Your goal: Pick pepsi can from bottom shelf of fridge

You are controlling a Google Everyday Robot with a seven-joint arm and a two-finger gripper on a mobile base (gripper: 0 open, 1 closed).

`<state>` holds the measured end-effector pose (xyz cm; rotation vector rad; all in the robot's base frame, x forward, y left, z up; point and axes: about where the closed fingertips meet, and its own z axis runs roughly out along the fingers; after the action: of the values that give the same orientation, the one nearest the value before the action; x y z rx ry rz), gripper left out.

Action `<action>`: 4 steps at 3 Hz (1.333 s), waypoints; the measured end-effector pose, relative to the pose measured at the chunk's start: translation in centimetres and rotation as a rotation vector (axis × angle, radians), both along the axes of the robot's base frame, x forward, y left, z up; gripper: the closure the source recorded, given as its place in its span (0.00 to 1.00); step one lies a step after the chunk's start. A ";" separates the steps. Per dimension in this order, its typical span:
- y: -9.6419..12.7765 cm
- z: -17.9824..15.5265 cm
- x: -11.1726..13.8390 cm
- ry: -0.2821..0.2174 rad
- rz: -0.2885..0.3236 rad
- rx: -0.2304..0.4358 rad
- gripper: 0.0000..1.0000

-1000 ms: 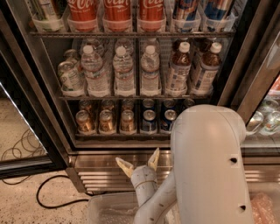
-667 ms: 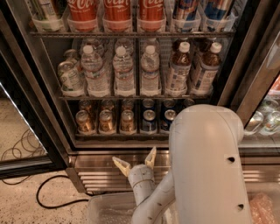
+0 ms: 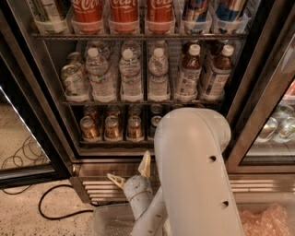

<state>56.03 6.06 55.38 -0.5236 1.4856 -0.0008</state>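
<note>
Your gripper [image 3: 130, 172] sits in the lower centre of the frame, below the bottom shelf [image 3: 110, 142] and in front of the ribbed steel base [image 3: 99, 186] of the fridge [image 3: 42, 94]. The jaws are spread wide in a V pointing upward, with nothing between them. The wrist tilts up and to the left. The broad white arm [image 3: 193, 170] rises behind it and fills the lower right-centre of the frame.

The pepsi can [image 3: 153, 126] stands on the bottom shelf, just right of three gold cans [image 3: 111, 127]. The arm's upper link hides its right side and everything on the shelf further right. The can is above and slightly right of the jaws, apart from them.

Edges: the shelf's front lip lies between the jaws and the can. The rack of water bottles [image 3: 131, 76] caps the row from above, with Coca-Cola cans [image 3: 123, 11] on the rack over that. The dark door frame closes the left side.

Open room: bare floor at lower left, crossed by a black cable [image 3: 50, 209]. A clear plastic bin [image 3: 107, 222] sits directly under the wrist.
</note>
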 end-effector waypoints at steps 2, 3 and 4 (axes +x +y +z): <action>-0.5 1.8 0.3 -0.138 0.000 -0.137 0.00; -3.0 5.2 1.4 -0.220 -0.051 -0.095 0.00; -5.0 6.8 2.8 -0.265 -0.107 -0.042 0.00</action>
<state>58.85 1.08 62.21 -0.4587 1.2544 -0.1794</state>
